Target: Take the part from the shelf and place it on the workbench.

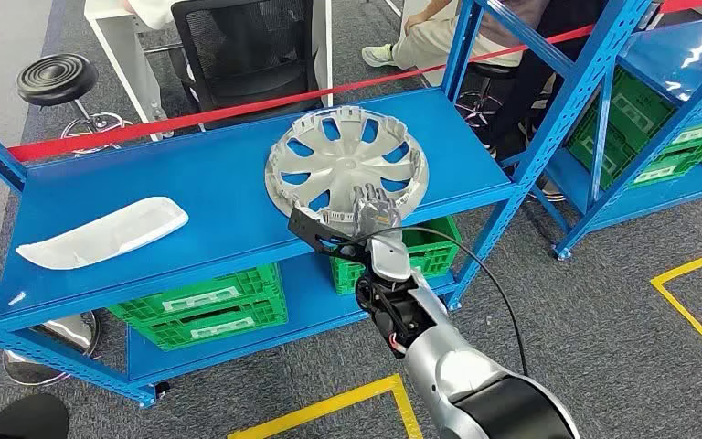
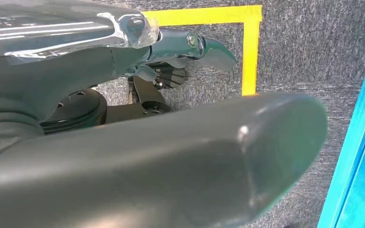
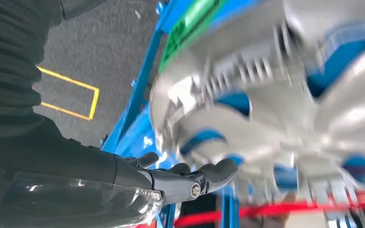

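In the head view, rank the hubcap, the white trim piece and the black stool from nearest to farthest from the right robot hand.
1. Hubcap: on the shelf, right at the right robot hand.
2. White trim piece: same shelf, far left end.
3. Black stool: behind the shelf, on the floor, upper left.

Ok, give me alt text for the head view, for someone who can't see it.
The robot's right hand reaches up to the near rim of a silver wheel cover lying on a blue shelf. A white curved part lies farther left on the same shelf, with green crates on the level below.
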